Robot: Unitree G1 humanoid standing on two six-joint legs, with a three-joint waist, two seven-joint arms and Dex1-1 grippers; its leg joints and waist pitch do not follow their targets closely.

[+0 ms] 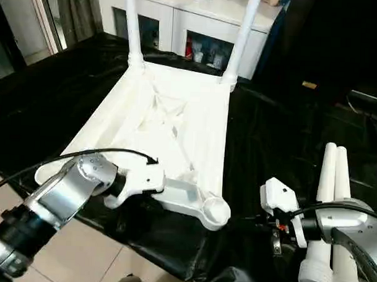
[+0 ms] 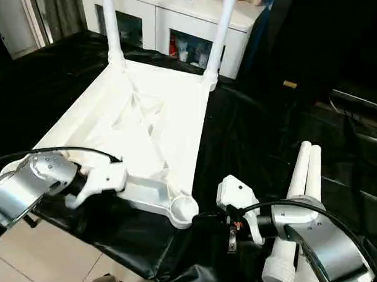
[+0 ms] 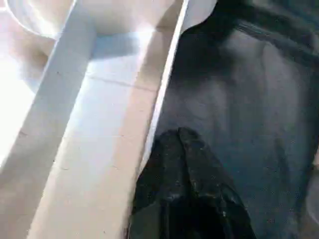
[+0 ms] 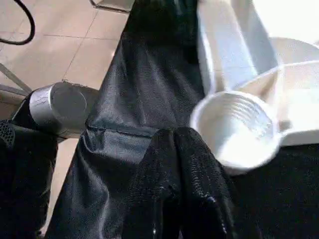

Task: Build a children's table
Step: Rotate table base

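the children's table (image 1: 176, 128) lies upside down at the centre of the black-covered counter (image 1: 269, 150), two legs fitted at 12 o'clock. two loose legs (image 1: 330, 201) lie at 4 o'clock. left gripper (image 3: 185, 149) and right gripper (image 4: 174, 149): fingers closed, holding nothing.

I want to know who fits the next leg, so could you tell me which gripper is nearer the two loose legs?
Right. The right gripper is beside the loose legs; the left gripper is at the tabletop edge.
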